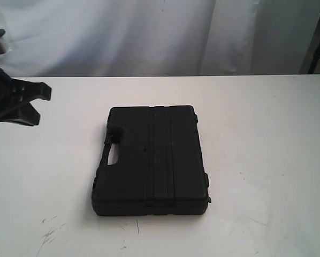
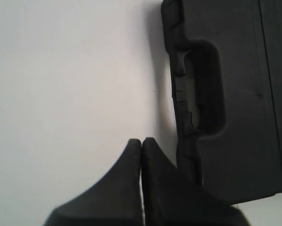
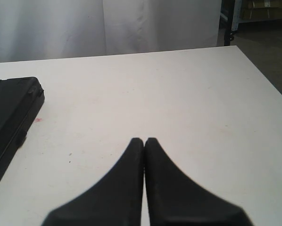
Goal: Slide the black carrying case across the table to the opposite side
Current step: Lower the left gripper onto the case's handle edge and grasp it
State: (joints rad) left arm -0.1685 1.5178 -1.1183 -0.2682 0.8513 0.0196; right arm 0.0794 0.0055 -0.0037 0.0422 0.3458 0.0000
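Observation:
The black carrying case (image 1: 152,159) lies flat near the middle of the white table (image 1: 267,139), its handle cut-out (image 1: 113,154) facing left. My left gripper (image 2: 141,141) is shut and empty, hovering just beside the case's handle side (image 2: 204,84), apart from it. In the exterior view only the left arm's black body (image 1: 15,99) shows at the far left. My right gripper (image 3: 144,140) is shut with nothing in it, over bare table to the right of the case (image 3: 9,117). It does not appear in the exterior view.
A white curtain (image 1: 149,32) hangs behind the table's far edge. Faint dark scuffs (image 1: 50,233) mark the near left tabletop. A black stand (image 1: 316,53) rises at the back right, beyond the table corner (image 3: 235,47).

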